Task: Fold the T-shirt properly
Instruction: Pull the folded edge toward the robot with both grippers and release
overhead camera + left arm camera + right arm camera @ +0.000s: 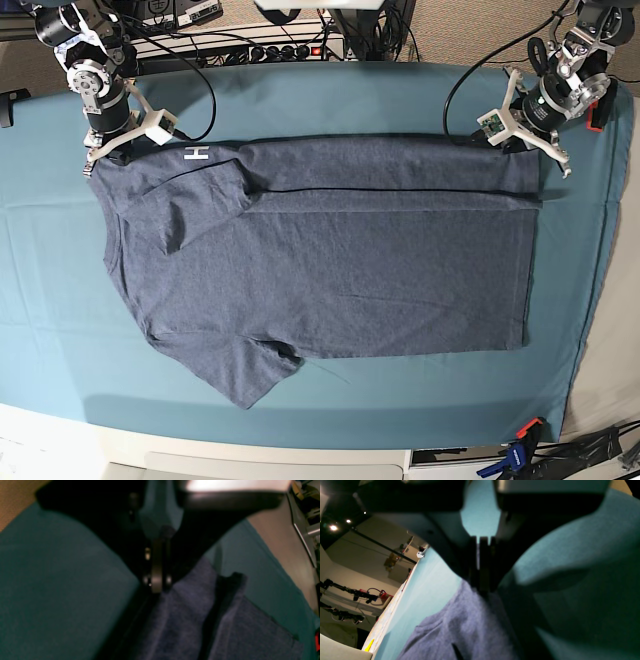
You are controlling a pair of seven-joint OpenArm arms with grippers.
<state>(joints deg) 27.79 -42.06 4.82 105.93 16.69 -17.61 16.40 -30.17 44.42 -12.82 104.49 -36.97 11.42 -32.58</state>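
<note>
The blue-grey T-shirt [330,260] lies spread flat on the teal table cloth [330,95], neck end toward the left of the base view. Its far edge is folded over in a band, and a white letter [197,152] shows near the far left corner. My right gripper [108,155] is at that far left corner, and in the right wrist view its jaws [482,588] are shut on the fabric [460,630]. My left gripper [515,143] is at the far right corner, and the left wrist view shows it [157,586] pinching the cloth [190,610].
Cables and a power strip [270,45] run along the table's back edge. A blue and orange clamp [520,455] grips the front right corner. One sleeve [250,375] points toward the front edge. The table cloth ends close to the right of my left arm.
</note>
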